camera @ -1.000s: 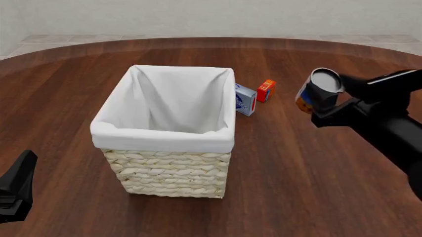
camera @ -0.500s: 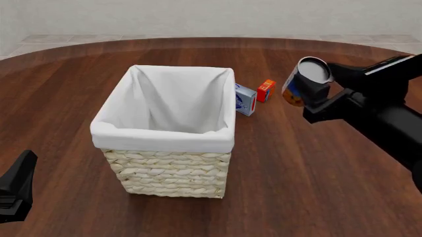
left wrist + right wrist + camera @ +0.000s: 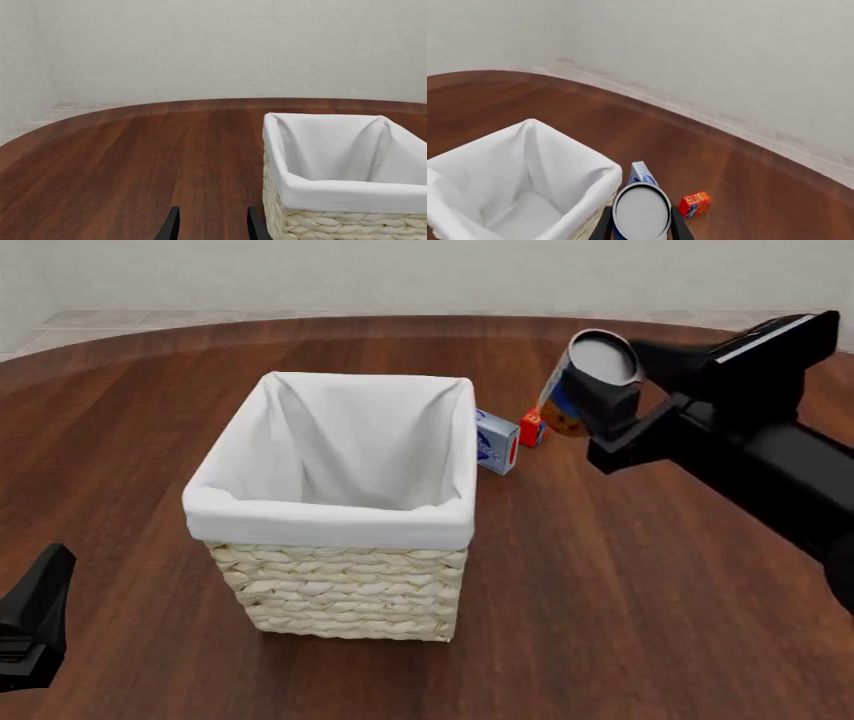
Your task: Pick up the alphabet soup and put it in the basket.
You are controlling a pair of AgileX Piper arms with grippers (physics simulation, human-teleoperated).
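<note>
While the left gripper point(image 3: 30, 625) sits low at the near left table edge, well clear of the basket point(image 3: 334, 580), its fingers point(image 3: 171, 227) show in the left wrist view as two dark tips with bare wood between them: parted, nothing held. Open table point(image 3: 120, 460) stretches ahead of it and to the basket's left.

Right gripper point(image 3: 603, 398) is up in the air right of the basket, closed on the can point(image 3: 583, 392). Can tilted, grey lid facing up toward the camera, blue label and orange base below. It hangs off the table, beside the basket's far right corner but not over the opening.

Beneath and behind the can: blue box point(image 3: 495, 442) just beside the basket's right wall, red box point(image 3: 531, 427) next to it, partly hidden by the can in the front view.

Basket mouth open, white liner folded over the rim, interior bare. Right of the basket, clear wood runs to the near edge.
</note>
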